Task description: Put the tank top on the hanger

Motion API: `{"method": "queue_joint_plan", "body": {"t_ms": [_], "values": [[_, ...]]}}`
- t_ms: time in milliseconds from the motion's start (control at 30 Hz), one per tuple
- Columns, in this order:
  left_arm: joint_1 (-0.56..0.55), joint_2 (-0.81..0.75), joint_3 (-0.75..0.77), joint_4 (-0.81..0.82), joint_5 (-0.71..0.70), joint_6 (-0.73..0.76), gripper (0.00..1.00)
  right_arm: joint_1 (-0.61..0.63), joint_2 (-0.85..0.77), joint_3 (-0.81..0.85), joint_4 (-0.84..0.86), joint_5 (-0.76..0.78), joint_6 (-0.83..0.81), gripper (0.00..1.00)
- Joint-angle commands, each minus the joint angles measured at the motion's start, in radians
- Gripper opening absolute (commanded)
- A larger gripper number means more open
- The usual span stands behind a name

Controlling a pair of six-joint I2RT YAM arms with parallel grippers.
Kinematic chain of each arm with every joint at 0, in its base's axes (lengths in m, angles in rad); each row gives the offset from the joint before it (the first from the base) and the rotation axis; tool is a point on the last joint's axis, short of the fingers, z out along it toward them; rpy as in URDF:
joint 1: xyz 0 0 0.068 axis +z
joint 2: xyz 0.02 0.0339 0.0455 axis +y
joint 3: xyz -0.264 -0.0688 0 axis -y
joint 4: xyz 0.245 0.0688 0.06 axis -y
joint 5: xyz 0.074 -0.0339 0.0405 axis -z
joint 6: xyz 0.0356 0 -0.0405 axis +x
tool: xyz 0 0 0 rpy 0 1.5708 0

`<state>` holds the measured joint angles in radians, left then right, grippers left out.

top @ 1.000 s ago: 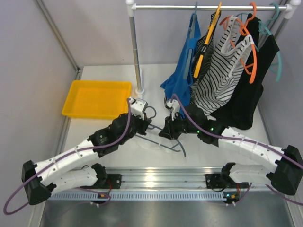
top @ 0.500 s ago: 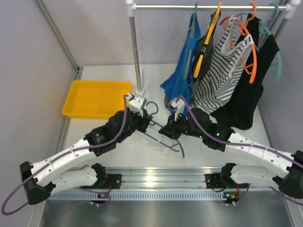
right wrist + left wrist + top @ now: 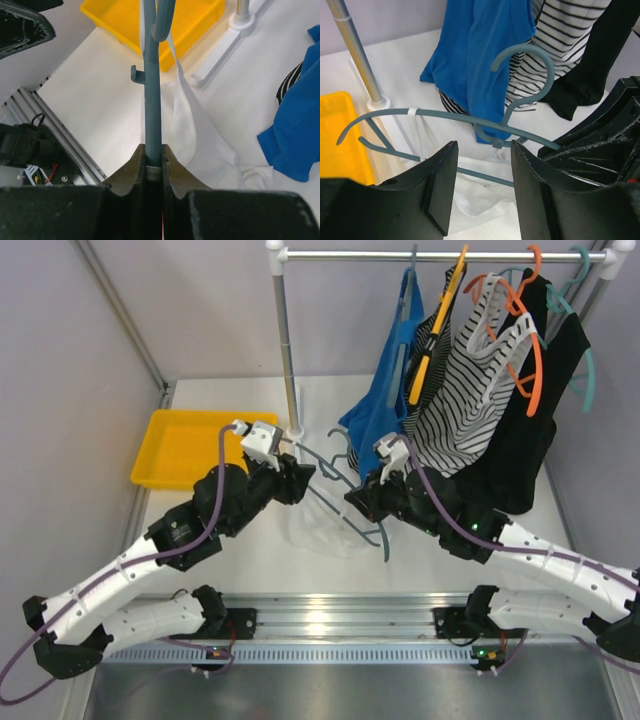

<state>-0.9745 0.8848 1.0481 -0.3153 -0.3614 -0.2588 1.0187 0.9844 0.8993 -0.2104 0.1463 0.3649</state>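
Right wrist view: my right gripper pinches the hanger mid-bench, the tank top dangling by one strap, its fabric trailing onto the bench. My left gripper stands spread, holding nothing. If I tilt, that strap could slide off.

Bright, even light, faint shadows; wrist-view foregrounds slightly blurred.
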Motion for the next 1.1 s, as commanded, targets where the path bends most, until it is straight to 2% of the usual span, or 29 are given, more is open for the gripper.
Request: {"method": "queue_joint_plan", "body": {"t_ms": [0,233,633,900,1067], "values": [[0.0,-0.037,0.087,-0.021,-0.039,0.019,0.51,0.017,-0.021,0.12,-0.001,0.088,-0.024,0.0],[0.0,-0.064,0.184,-0.08,-0.085,0.038,0.51,0.017,0.034,0.306,-0.141,0.177,-0.046,0.0],[0.0,-0.081,0.233,-0.117,-0.085,0.029,0.51,0.017,0.178,0.667,-0.417,0.314,-0.049,0.0],[0.0,-0.096,0.26,-0.137,-0.068,0.03,0.51,0.017,0.355,0.983,-0.569,0.424,-0.084,0.0],[0.0,-0.115,0.276,-0.148,-0.06,0.042,0.51,0.014,0.499,1.209,-0.603,0.49,-0.139,0.0]]}}
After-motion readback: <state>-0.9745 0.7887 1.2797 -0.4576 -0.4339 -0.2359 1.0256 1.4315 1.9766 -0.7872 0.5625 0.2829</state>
